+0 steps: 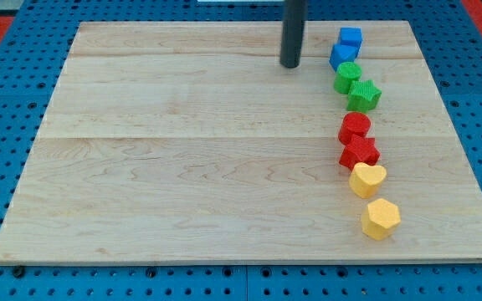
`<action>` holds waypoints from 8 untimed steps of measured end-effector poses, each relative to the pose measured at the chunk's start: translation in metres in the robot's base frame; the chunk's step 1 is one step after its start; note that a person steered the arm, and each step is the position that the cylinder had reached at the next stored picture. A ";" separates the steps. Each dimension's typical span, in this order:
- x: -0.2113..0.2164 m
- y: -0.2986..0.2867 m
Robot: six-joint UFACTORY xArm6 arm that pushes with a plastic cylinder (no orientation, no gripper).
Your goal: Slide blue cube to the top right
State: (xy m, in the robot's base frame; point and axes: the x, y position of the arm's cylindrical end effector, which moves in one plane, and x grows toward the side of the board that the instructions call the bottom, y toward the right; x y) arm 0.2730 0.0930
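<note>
Blue cube (351, 37) sits upper right on the board (182, 167), atop a column of blocks; my tip (290, 64), a bare rod without jaws, stands just left.

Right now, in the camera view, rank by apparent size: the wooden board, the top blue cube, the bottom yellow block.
1. wooden board, by far.
2. bottom yellow block.
3. top blue cube.
Blocks are close; the yellow may only look bigger, sitting lower in view.

Blue cube (351, 37) sits flat near the board's top right.
</note>
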 end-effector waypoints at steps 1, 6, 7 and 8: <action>-0.007 0.005; -0.024 0.026; -0.024 0.040; -0.024 0.051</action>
State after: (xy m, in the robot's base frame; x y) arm 0.2493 0.1445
